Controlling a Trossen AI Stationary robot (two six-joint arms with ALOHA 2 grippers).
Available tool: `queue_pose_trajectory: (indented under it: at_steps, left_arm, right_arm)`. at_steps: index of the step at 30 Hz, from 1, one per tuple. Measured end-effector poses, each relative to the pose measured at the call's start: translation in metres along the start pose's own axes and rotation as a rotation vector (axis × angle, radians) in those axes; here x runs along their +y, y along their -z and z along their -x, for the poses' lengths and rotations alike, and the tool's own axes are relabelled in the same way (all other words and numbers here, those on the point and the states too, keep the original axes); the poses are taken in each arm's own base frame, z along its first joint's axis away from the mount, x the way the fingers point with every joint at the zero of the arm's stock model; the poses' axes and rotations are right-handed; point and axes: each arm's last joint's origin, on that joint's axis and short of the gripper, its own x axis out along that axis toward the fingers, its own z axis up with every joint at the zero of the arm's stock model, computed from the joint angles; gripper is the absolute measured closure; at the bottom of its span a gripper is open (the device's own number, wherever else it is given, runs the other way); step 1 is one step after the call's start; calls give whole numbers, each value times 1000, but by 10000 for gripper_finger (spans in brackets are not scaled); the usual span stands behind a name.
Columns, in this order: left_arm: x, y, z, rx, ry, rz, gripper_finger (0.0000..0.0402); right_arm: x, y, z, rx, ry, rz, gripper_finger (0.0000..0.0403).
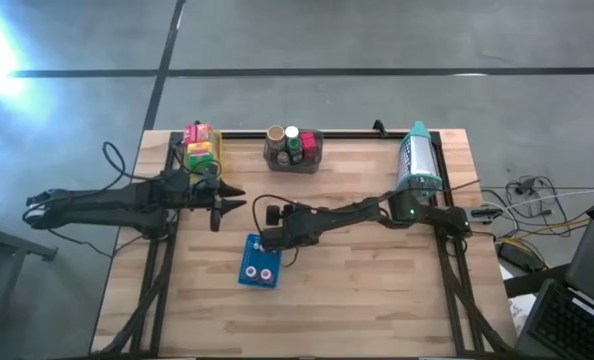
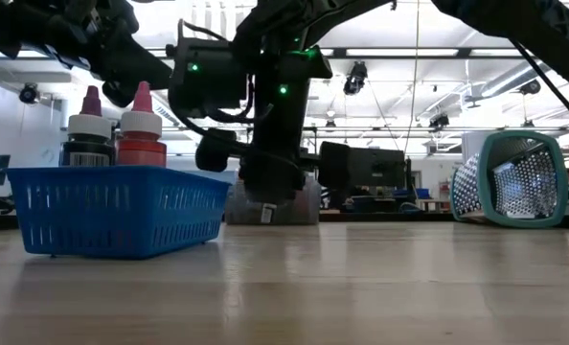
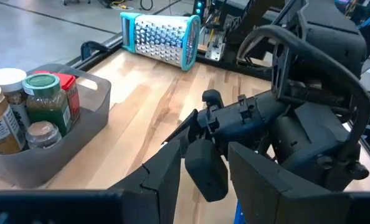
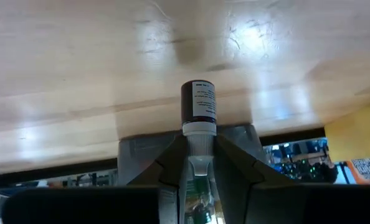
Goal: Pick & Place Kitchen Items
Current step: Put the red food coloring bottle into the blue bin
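Note:
My right gripper (image 4: pixel 199 134) is shut on a small dark bottle (image 4: pixel 199 102) with a white label and a white cap. In the high view it hangs over the far end of the blue tray (image 1: pixel 245 270). Two small bottles stand upright in that tray, one dark with a maroon cap (image 2: pixel 90 129) and one red with a pink cap (image 2: pixel 141 129). My left gripper (image 1: pixel 239 199) waits above the table's left part, fingers apart, nothing between them. A grey bin (image 1: pixel 293 160) of jars and some yellow and red boxes (image 1: pixel 199 148) sit at the far edge. My right gripper pinches the bottle's white cap end (image 4: pixel 199 129) between its two fingers. The bottle lies along the fingers, and its dark body sticks out past the fingertips (image 4: pixel 172 152). Whether its free end is clear of the table does not show.
A teal-framed perforated metal holder (image 1: pixel 417 160) lies on its side at the far right. The two grippers are close together above the table's middle left. Bare wood lies along the near edge and on the right of the tray.

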Motion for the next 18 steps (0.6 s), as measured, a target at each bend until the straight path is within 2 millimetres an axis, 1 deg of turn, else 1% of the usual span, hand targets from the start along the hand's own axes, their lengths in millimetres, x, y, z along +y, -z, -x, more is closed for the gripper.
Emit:
queue_pose_trajectory:
  at_steps: [4, 11, 18]
  left_arm:
    - [0, 1, -2, 12, -2, -1, 262]
    - [0, 2, -3, 18, -3, -2, 262]
    - [0, 2, -3, 18, -3, -2, 262]
  right_arm:
    - [3, -3, -1, -58, -23, 32, 344]
    - [4, -5, -2, -61, -27, 69, 349]
    - [4, -5, -2, -66, -23, 65, 318]
